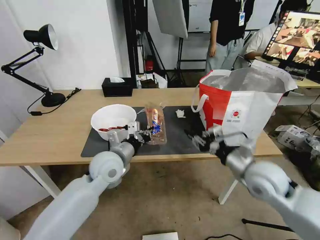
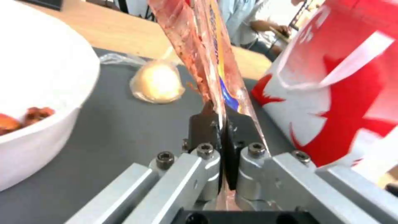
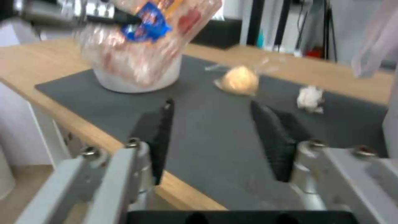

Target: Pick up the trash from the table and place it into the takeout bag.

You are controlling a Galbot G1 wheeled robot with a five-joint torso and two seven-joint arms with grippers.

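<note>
The left gripper (image 2: 224,130) is pinching the plastic tray (image 1: 155,125) (long axis upright) above the mat; the takeout bag (image 1: 240,110) is standing at its three o'clock. The right gripper (image 3: 215,137) is hovering open, nearer the bag.

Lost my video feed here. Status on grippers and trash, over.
Left gripper shut on clear plastic tray, lifted over mat. Right gripper open, empty, near takeout bag. Bowl, bun bag, tissue on table.
</note>
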